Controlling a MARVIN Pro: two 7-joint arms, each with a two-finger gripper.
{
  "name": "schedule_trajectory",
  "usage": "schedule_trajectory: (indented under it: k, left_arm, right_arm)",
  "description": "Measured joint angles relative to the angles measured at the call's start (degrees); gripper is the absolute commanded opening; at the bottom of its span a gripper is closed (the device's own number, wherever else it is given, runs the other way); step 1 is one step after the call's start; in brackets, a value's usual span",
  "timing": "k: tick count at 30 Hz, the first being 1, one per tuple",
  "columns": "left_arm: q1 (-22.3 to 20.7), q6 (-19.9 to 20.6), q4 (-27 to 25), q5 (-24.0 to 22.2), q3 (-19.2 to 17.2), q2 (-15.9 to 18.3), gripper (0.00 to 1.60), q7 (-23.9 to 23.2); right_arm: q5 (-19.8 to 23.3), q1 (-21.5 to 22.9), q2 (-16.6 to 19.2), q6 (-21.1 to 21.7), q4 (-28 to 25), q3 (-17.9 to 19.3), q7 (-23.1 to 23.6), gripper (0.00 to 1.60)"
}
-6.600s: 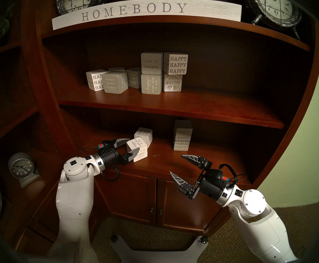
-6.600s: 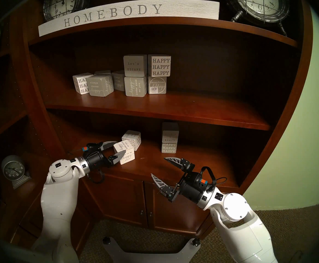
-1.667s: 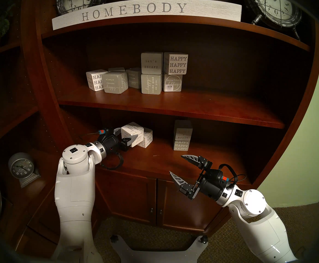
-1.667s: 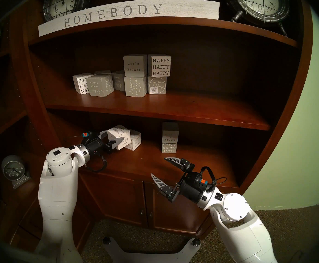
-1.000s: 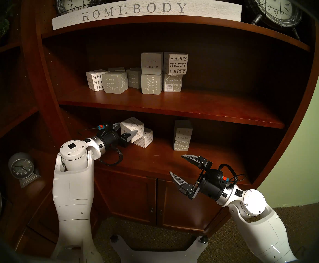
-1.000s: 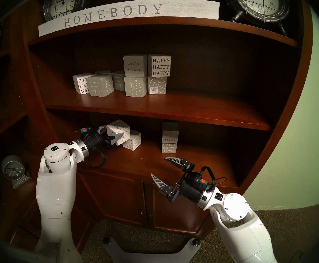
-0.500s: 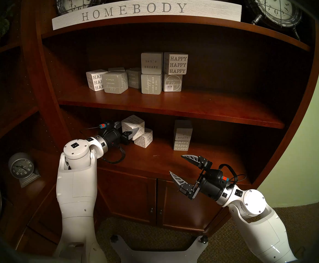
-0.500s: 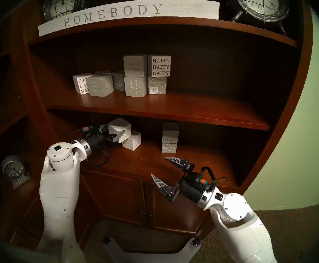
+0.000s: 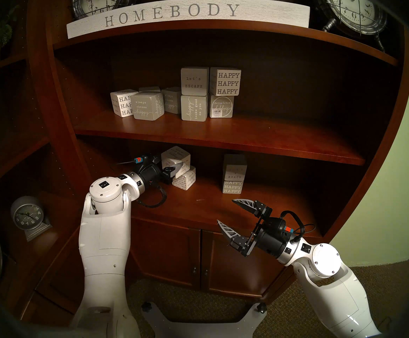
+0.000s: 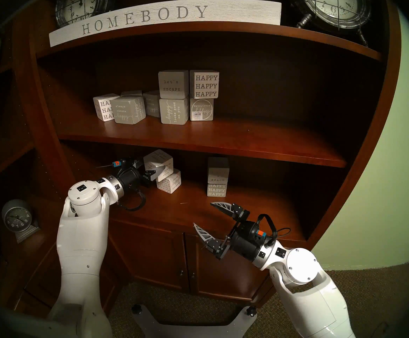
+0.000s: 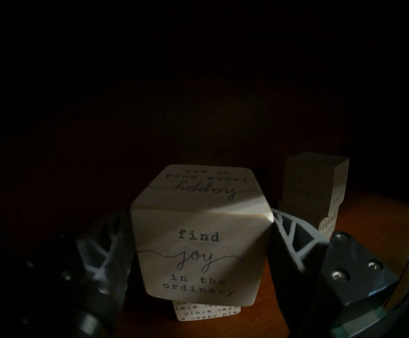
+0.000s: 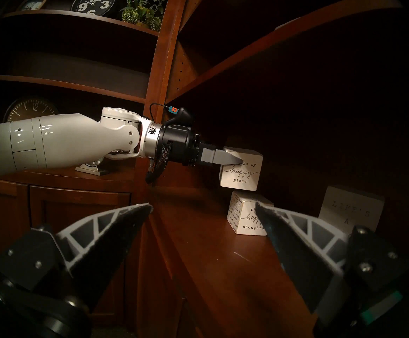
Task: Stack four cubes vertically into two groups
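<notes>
I have the left gripper clamped on the upper white cube, one finger on each side of it, and I am carrying it level inside the bottom bay of the bookcase. From the right wrist camera the held cube sits above the other white cube, shifted a little to the left of it; a thin dark line runs between them, but the light is poor and I cannot say for sure whether they touch. The left wrist view shows the "find joy in the ordinary" face of the held cube turned to the camera, with the lower cube peeking out beneath.

To the right, well apart on the same board, the grey "BEACH" cube rests squarely on the grey "HAPPY HAPPY HAPPY" cube.

My right gripper hangs at the front edge of the shelf, jaws spread wide with nothing between them.
</notes>
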Motion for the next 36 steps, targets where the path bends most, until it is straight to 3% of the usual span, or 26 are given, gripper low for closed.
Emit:
schedule_trajectory:
  k: [21,36]
  left_arm:
    - [-2.26,-2.43,6.06,1.97,2.37,-0.78,0.00,4.39]
    - [-3.75,-2.79,7.08,2.89,2.73,-0.90,0.00,6.12]
  right_arm:
    - [-0.02,-0.01,-0.05,0.01,0.00,0.04,0.05,1.60]
    - [-0.05,-0.01,-0.09,0.01,0.00,0.06,0.08,1.60]
